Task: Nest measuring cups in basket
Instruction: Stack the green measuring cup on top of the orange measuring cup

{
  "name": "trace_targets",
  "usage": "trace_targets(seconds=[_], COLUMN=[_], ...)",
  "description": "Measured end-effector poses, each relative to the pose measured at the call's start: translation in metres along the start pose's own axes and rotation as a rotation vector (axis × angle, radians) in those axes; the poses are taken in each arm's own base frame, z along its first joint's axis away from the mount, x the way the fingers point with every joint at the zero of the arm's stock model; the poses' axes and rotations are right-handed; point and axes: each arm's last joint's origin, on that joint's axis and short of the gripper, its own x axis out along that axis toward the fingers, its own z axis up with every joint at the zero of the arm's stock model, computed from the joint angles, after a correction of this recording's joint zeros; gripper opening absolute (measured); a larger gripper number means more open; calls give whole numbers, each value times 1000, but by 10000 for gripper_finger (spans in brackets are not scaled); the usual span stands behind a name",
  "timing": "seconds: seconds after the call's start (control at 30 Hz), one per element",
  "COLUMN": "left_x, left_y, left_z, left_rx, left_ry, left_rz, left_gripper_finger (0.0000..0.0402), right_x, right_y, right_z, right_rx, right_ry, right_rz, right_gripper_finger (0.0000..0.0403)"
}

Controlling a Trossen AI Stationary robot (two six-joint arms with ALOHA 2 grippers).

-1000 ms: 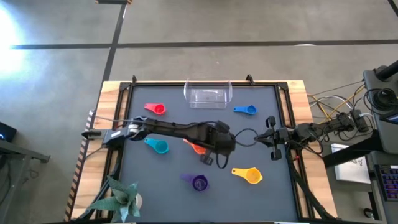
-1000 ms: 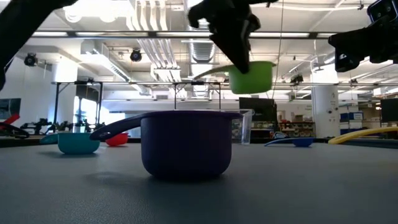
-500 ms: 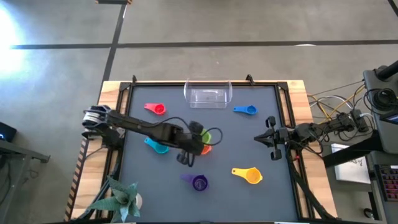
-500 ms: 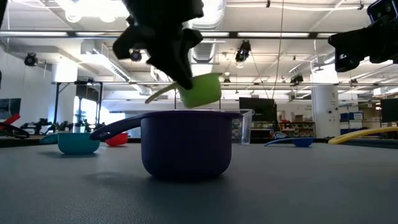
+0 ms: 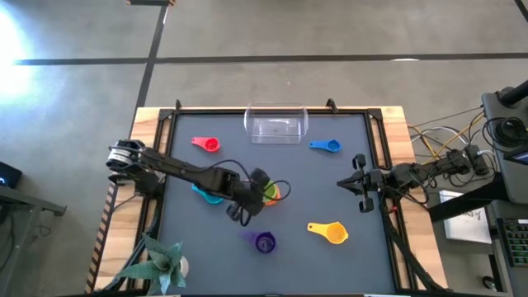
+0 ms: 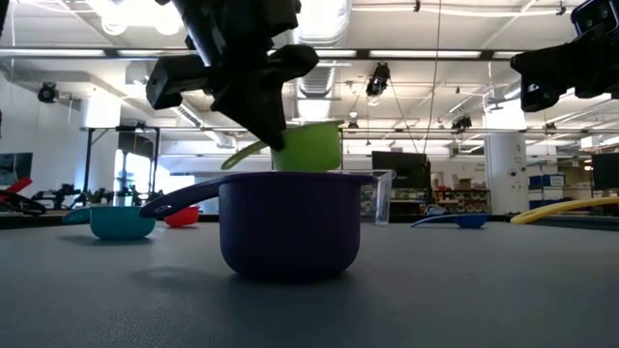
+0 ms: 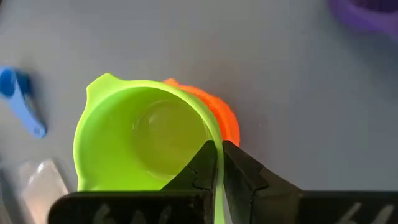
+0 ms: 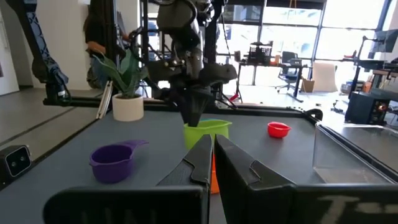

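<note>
My left gripper (image 5: pixel 254 192) is shut on the green cup (image 5: pixel 268 190) at mid-table, right over the orange cup (image 7: pixel 226 117), whose rim peeks out beside it. The low view shows the green cup (image 6: pixel 308 149) behind the purple cup (image 6: pixel 290 222), its underside hidden. On their bases lie the light blue (image 5: pixel 210 195), red (image 5: pixel 206 144), blue (image 5: pixel 327 146), yellow (image 5: pixel 330 233) and purple (image 5: pixel 264 242) cups. The clear basket (image 5: pixel 276 125) stands at the far edge. My right gripper (image 5: pixel 346 183) waits shut at the right, touching nothing. My left gripper pinches the green cup's side wall at the rim (image 7: pixel 216 149), one finger (image 7: pixel 200 167) inside the bowl and one (image 7: pixel 244 169) outside. The fingers come from above, pointing down. The cup sits upright over the orange cup; whether the two touch, I cannot tell.
A potted plant (image 5: pixel 161 264) stands at the near left corner. Cables and gear (image 5: pixel 462 165) lie off the table's right side. Open mat lies between the basket and the green cup, and along the near edge.
My left gripper carried the green cup from the table's middle toward the left edge, then lowered it over the orange cup. In the low view the cup has dropped from well above the purple cup's rim to just behind it. The hold is unchanged.
</note>
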Motion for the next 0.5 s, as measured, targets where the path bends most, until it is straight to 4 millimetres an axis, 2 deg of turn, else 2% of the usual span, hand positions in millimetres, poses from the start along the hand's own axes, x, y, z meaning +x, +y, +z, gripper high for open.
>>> trace_targets(seconds=[0.13,0.5], left_x=[-1,5], left_y=[2,4], left_z=[1,-6], left_rx=[53,26], left_ry=[-13,-19], left_rz=[-2,-26], left_gripper_finger=[0,0], right_x=[0,0], right_y=[0,0], right_z=[0,0], right_rx=[1,0], right_ry=[0,0], right_rz=[0,0], right_gripper_finger=[9,9])
